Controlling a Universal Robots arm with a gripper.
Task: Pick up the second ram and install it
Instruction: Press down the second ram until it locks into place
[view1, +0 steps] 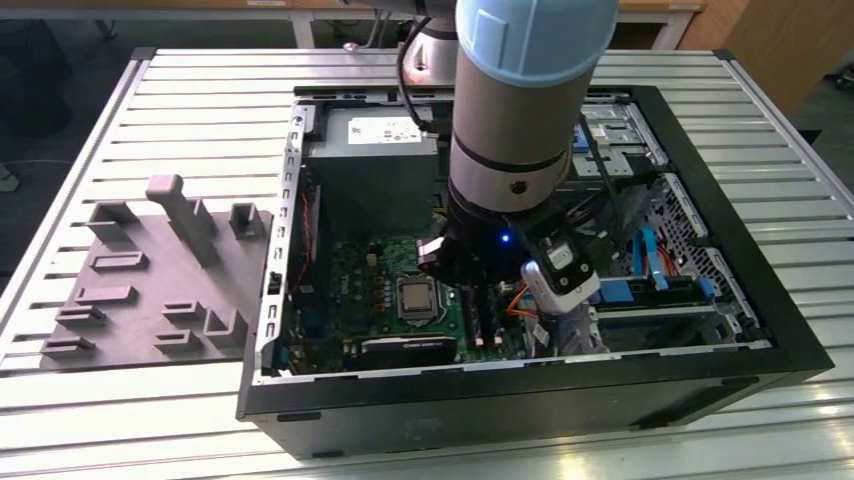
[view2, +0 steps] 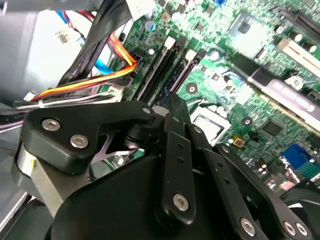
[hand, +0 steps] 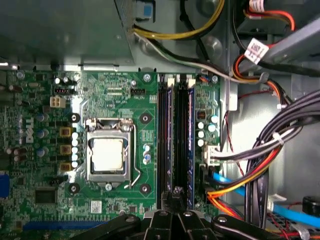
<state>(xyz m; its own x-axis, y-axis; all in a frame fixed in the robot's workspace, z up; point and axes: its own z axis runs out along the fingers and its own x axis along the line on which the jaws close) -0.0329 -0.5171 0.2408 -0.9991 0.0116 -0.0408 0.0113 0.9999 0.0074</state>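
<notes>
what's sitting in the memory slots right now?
In the first wrist view, two sticks seem seated in the memory slots beside the processor socket. The gripper covers their near ends.

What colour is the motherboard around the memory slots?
Green, clearest in the first wrist view: motherboard, memory slots.

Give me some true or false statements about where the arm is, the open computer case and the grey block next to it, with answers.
1. The grey plastic fixture block with upright posts sits outside the black computer case, at the exterior view's left. True.
2. The gripper hangs over the fixture block. False: it is inside the case, above the long black memory slots.
3. A bare silver processor sits in its socket, uncovered. True.
4. The case is closed. False: it is open, showing the green motherboard.
</notes>
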